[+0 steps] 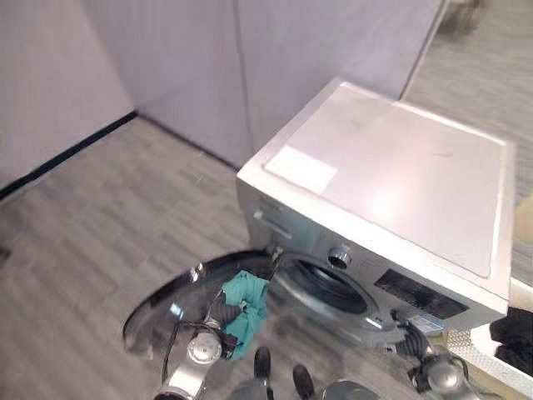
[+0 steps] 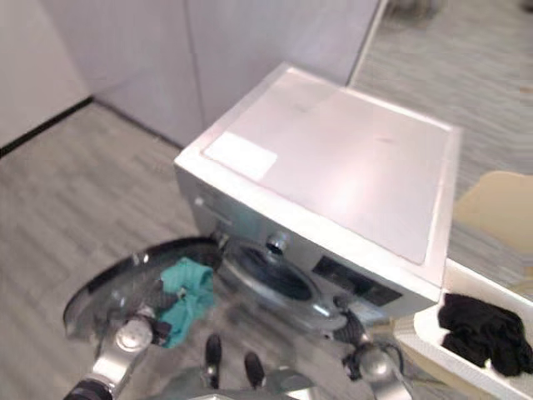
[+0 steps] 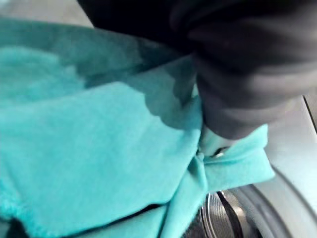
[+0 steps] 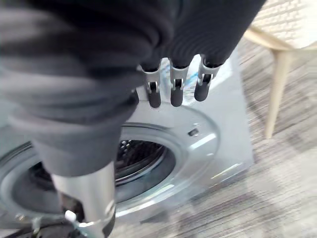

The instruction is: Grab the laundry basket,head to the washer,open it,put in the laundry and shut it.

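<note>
A silver front-loading washer [image 1: 391, 175] stands before me with its round door [image 1: 166, 300] swung wide to the left. My left hand [image 1: 220, 313] is shut on a teal cloth [image 1: 248, 304], held just in front of the drum opening [image 1: 329, 287]. The bunched cloth [image 3: 99, 148] drapes over this hand, close to the drum's rim. My right hand [image 1: 408, 332] hangs open by the washer's lower right front, its fingers [image 4: 173, 91] straight and holding nothing, near the drum opening [image 4: 138, 158]. A white laundry basket [image 2: 429, 333] holding dark clothes [image 2: 487, 329] sits to the right.
Pale walls [image 1: 183, 67] meet in a corner behind the washer. Grey plank floor [image 1: 108, 217] lies open to the left. A beige chair [image 2: 491, 208] stands right of the washer, its wooden leg [image 4: 277, 89] beside the machine.
</note>
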